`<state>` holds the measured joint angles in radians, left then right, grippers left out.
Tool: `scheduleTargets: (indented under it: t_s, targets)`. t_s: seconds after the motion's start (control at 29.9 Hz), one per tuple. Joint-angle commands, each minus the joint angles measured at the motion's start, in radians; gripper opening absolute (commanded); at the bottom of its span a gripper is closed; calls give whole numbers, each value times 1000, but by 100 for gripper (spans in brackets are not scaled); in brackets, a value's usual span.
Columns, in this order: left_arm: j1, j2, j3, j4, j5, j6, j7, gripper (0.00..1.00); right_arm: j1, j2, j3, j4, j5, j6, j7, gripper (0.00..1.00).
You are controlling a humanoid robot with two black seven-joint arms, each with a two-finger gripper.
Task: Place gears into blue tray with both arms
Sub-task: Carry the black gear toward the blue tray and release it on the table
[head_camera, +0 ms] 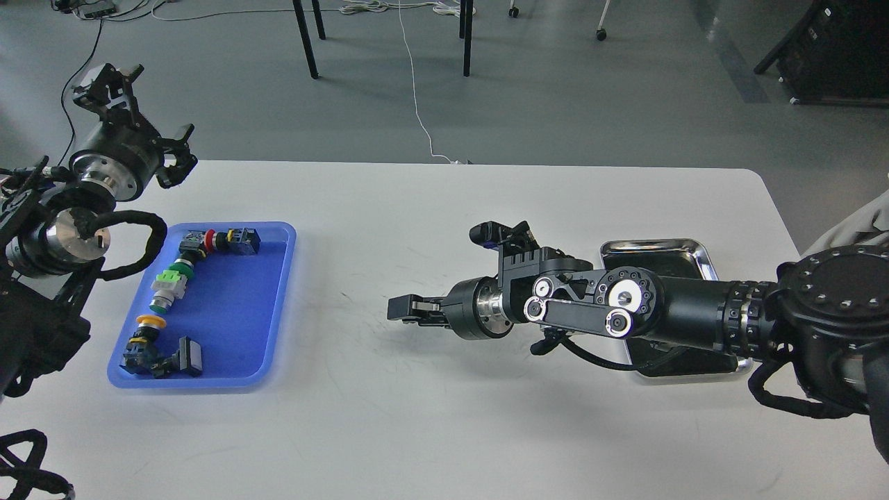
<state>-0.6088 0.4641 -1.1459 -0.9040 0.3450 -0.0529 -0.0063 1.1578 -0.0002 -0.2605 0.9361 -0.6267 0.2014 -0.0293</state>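
The blue tray [239, 319] lies at the table's left and holds several coloured push-button switches [170, 288] along its left side. No gears show in this view. My right gripper [401, 308] hovers over the middle of the table, pointing left at the blue tray and well short of it. Its fingers are pressed together and I see nothing between them. My left gripper [179, 154] hangs at the table's far left edge, behind the blue tray, with its claw fingers spread and empty.
A shiny steel tray [687, 248] with a dark inside sits at the right, mostly covered by my right forearm [694, 319]. Table legs and cables stand on the floor beyond the far edge.
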Motion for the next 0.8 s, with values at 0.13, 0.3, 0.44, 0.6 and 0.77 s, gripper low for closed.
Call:
scheduleTargets:
  t_s: [0.13,0.3,0.44,0.6,0.77]
  targets:
    - [0,1,0,0,0,-2,0,98,-9,0,0,21,-5,-33,-1,34]
    - [0,1,0,0,2,-2,0,98,-7,0,1,21,-2,-62,-1,64]
    - [0,7,0,0,2,-1,0,98,-6,0,13,17,-2,-66,-1,78]
    - [0,14,2,0,3,-1,0,98,8,0,130,3,1,-63,-6,90]
    - [1,18,9,0,3,4,0,98,13,0,251,-48,10,-59,-6,92]
